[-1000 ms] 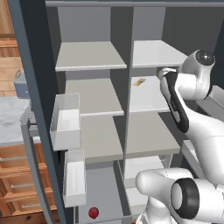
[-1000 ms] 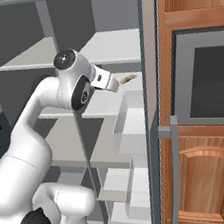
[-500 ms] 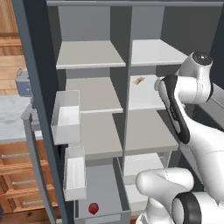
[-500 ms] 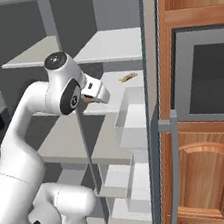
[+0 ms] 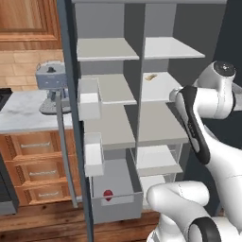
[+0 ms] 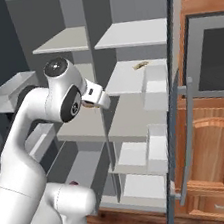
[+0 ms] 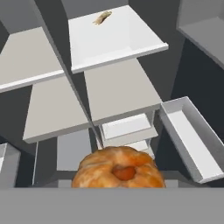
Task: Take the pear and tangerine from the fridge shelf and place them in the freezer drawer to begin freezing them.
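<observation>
Closed on the small round orange tangerine (image 7: 118, 169), the white arm's two-finger hand (image 6: 89, 100), raised in front of the open fridge at the level of its middle shelves. In the hand view, tangerine right at the bottom edge, mottled orange skin with a darker dimple facing the camera; in the right base view, a sliver of orange just visible beside the white wrist. Small glossy red pear (image 5: 108, 194) lying in the wide grey open-topped freezer drawer (image 5: 116, 207), pulled out at the foot of the fridge, near its flat front wall. Flat tan-yellow scrap (image 5: 151, 77) resting on the thin pale grey fridge shelf (image 5: 160, 89) in the right column, second level from the top, well apart from the hand. Translucent whitish door bins (image 5: 90, 99) on the open left door, one above the other. Grey coffee machine (image 5: 51, 88) on the marble counter (image 5: 23, 111) left of the fridge, over wooden drawers.
</observation>
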Motion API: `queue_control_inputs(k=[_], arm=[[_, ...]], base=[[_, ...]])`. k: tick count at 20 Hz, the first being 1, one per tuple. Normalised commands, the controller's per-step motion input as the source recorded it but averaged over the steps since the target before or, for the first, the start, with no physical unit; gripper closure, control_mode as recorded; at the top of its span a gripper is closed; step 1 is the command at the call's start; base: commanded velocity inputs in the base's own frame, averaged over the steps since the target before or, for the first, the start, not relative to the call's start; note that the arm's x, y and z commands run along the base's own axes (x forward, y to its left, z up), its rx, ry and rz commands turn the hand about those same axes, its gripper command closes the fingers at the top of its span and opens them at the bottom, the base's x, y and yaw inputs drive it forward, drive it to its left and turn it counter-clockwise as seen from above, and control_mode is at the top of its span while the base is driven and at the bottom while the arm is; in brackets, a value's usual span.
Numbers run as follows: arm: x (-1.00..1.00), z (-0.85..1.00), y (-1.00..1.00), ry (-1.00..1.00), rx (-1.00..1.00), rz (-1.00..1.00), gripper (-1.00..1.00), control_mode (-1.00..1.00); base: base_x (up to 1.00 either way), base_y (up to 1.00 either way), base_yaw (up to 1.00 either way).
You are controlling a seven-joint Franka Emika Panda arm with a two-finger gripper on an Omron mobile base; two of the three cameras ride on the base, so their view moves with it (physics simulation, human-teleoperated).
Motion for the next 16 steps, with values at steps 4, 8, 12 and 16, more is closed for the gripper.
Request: queue_control_inputs(k=[4, 8, 12, 16], arm=[[0.0, 0.0, 0.0, 0.0, 0.0, 0.0, 1.0, 1.0], [0.0, 0.0, 0.0, 0.0, 0.0, 0.0, 1.0, 1.0], [0.0, 0.0, 0.0, 0.0, 0.0, 0.0, 1.0, 1.0], [0.08, -0.8, 0.0, 0.13, -0.01, 0.17, 1.0, -1.0]], base=[[0.0, 0.48, 0.07], [0.0, 0.28, 0.08], [0.0, 0.21, 0.1], [0.0, 0.0, 0.0]])
